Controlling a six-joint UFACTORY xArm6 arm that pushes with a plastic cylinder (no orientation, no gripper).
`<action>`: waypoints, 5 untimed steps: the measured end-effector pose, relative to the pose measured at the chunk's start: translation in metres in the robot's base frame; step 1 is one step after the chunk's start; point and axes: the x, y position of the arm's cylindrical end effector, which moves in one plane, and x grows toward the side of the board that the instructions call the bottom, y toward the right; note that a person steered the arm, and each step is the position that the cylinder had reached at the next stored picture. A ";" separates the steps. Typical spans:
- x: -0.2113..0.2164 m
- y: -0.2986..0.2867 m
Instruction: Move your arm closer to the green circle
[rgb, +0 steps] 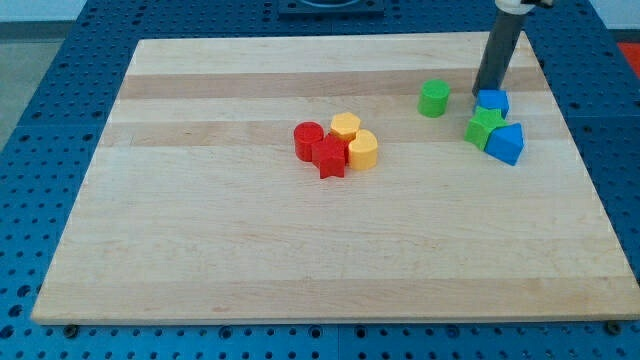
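Observation:
The green circle (434, 98) is a short green cylinder at the upper right of the wooden board (200, 250). My tip (481, 93) is at the end of the dark rod, just right of the green circle with a small gap between them. The tip stands right at the upper left edge of a blue block (493, 102); whether it touches I cannot tell.
A green star-like block (484, 127) and a blue block (506, 143) sit just below the first blue block. Near the board's middle are a red cylinder (308, 139), a red star (329, 157), a yellow block (345, 126) and a yellow cylinder (363, 149), packed together.

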 end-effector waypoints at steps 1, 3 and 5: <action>-0.027 -0.011; -0.053 -0.048; -0.065 -0.054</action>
